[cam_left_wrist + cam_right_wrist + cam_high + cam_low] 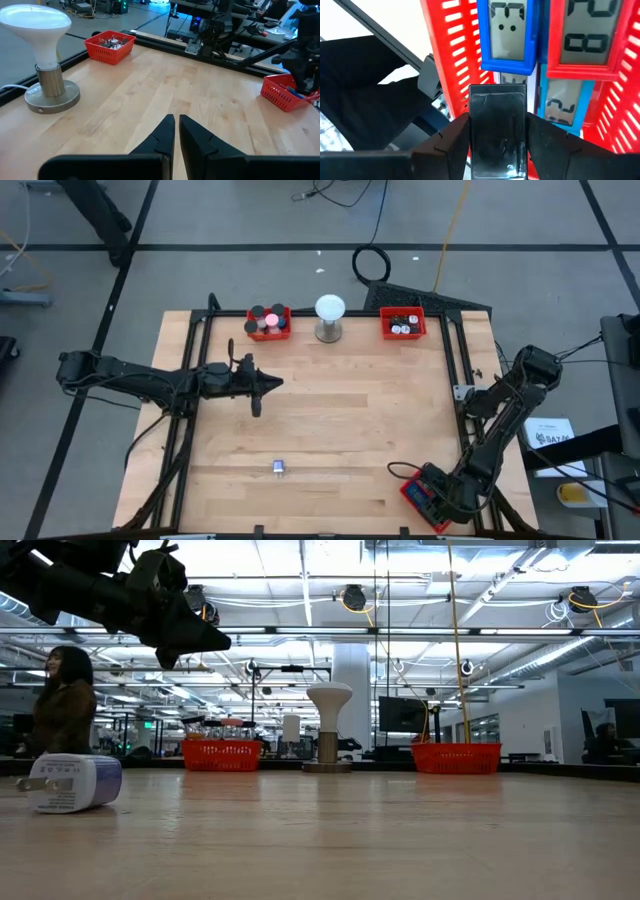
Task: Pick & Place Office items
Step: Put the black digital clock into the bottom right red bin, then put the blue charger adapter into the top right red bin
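The wooden table (pixel 330 430) carries three red mesh trays. One stands at the far edge left of centre (pixel 269 323) and holds a cluster of round discs (pixel 266 318), black, red and pink; I cannot count them surely. A second stands at the far edge right of centre (pixel 402 324) with small pale items (pixel 401 326) inside. The third sits at the near right corner (pixel 424 496), under the right arm.

Between the two far trays stands one white globe lamp (pixel 330 317) on a metal base.

The left gripper (pixel 266 383) hangs above the left half of the table, its two fingers (pixel 161 135) pressed together and holding nothing.

The right gripper (pixel 497 131) is down in the near-right tray, its fingers on either side of one black block (pixel 497 127); whether they clamp it or stand loose beside it I cannot tell. Ahead of it in that tray lie small display units, two blue-framed (pixel 507 35) and one red-framed (pixel 585 37).

One small white and silver plug block (pixel 279 468) lies alone on the near table, left of centre.

In the room beyond, one person (pixel 62 700) shows at the left.
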Tool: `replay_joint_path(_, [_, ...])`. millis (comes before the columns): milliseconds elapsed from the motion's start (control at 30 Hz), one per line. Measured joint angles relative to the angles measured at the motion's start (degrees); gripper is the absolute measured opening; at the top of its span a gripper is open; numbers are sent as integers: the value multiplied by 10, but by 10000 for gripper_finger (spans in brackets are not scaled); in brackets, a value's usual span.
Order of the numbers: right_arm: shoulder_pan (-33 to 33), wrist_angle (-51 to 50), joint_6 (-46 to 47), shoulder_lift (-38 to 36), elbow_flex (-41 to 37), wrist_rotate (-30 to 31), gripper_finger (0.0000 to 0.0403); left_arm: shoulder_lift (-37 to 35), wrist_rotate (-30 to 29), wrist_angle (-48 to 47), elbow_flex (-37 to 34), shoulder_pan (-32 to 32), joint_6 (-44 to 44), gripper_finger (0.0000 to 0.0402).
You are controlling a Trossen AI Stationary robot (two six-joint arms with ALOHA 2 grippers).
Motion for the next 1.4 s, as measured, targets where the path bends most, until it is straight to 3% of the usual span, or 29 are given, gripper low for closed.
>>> replay_joint_path(233, [0,3,1,0,-1,-2,176,0,0,0,0,0,-27,26])
replay_joint_path(600, [0,2,-2,-3,-1,-2,232,0,2,-1,0,0,-49,26])
replay_joint_path(700, [0,-4,-18,-20,1,-2,212,0,6,1,0,0,-66,26])
replay_joint_path(833, [-14,-84,-58,-66,23,0,145,0,6,0,0,-1,-131,26])
replay_joint_path(1067, [-91,-271,-257,-176,29,110,13,0,4,12,0,-21,-236,26])
replay_joint_path(1233, [-196,-344,-469,-247,-3,193,17,1,-16,14,4,-39,-336,26])
replay_joint_path(1400, [-338,-215,-685,-314,-110,192,7,1,-128,-108,51,-115,-372,7])
